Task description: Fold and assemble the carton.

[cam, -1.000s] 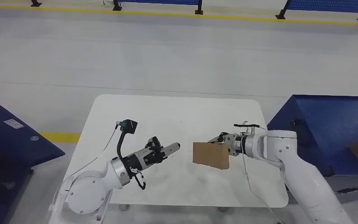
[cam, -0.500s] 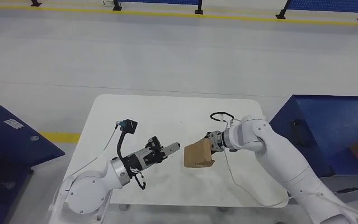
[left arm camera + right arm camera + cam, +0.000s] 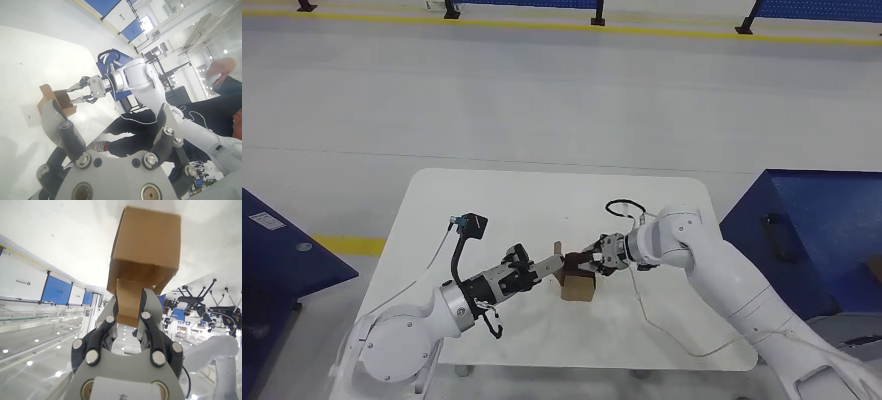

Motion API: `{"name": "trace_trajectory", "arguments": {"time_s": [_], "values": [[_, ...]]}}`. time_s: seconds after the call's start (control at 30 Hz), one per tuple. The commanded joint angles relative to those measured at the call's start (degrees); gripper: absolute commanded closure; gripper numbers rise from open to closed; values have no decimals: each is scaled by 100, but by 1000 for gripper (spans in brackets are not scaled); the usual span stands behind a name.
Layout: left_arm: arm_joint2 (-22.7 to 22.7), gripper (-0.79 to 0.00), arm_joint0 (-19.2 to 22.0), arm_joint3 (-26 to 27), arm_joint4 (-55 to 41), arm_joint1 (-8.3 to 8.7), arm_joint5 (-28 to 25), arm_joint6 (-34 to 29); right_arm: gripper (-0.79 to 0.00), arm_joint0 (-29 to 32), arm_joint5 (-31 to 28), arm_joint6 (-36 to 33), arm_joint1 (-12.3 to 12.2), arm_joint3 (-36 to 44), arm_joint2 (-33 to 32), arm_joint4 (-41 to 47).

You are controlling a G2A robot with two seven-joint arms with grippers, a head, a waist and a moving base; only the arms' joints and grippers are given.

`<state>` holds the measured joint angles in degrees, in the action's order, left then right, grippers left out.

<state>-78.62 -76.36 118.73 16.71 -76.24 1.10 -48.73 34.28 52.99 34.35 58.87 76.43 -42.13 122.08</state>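
Nearest, the left tool (image 3: 550, 265) hangs with its jaws apart, just beside the carton (image 3: 578, 286) in the middle of the desk (image 3: 492, 200). Beyond it, the right tool (image 3: 594, 262) is letting go of one flap (image 3: 128, 291). Seems mid-fold; next, that flap wants tucking inward, with the carton steadied.

The carton (image 3: 147, 247) between the fingers of my right gripper (image 3: 129, 302) is plain brown cardboard without any print, and darker inside its open end. Those fingers are pale grey metal with black ribbed pads (image 3: 142, 302), black links and silver bolts. My left gripper (image 3: 107, 109) wears the same grey and black. The table (image 3: 472, 200) beneath both is flat white.
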Motion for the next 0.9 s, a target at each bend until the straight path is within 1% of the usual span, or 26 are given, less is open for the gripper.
{"name": "trace_trajectory", "arguments": {"time_s": [0.0,0.03,0.1,0.13,0.2,0.27,0.3,0.33,0.37,0.4,0.47,0.5,0.53,0.6,0.7,0.77,0.83,0.87], "values": [[0,-785,0,0,0,0,0,0,-234,32,89,-194,-66,131,-238,-41],[0,-785,0,0,0,0,0,0,-209,83,141,-341,-117,214,-399,-132],[0,-785,0,0,0,0,0,0,-77,215,234,-785,-242,514,-802,-531],[0,-785,0,0,0,0,0,0,-3,313,287,-1229,-311,724,-1051,-870],[0,-785,0,0,0,0,0,0,0,609,-175,-2391,-441,1061,-1565,-1933],[0,-785,0,0,0,0,0,0,0,989,-924,-3943,-571,1297,-1852,-3524],[0,-785,0,0,0,0,0,0,0,1190,-1409,-4872,-636,1263,-1934,-4271],[0,-785,0,0,0,0,0,0,0,1374,-1958,-5834,-687,1099,-2034,-4741],[0,-785,0,0,0,0,0,0,0,1503,-2480,-6645,-737,891,-2103,-5272],[0,-785,0,0,0,0,0,0,0,1562,-3097,-7280,-781,632,-2190,-5805],[0,-785,0,0,0,0,0,0,0,1601,-4232,-8199,-834,157,-2263,-6716],[0,-785,0,0,0,0,0,0,0,1577,-4691,-8510,-843,-84,-2291,-6984],[0,-785,0,0,0,0,0,0,0,1539,-5030,-8785,-840,-309,-2295,-7148],[0,-785,0,0,0,0,0,0,0,1378,-5576,-9321,-833,-702,-2257,-7537],[0,-785,0,0,0,0,0,0,0,1140,-6458,-9800,-801,-1181,-2199,-8011],[0,-785,0,0,0,0,0,0,0,1002,-6855,-10073,-770,-1498,-2157,-8130],[0,-785,0,0,0,0,0,0,0,907,-6961,-10174,-733,-1773,-2135,-8041],[0,-785,0,0,0,0,0,0,0,907,-6961,-10174,-733,-1773,-2135,-8041]]}}
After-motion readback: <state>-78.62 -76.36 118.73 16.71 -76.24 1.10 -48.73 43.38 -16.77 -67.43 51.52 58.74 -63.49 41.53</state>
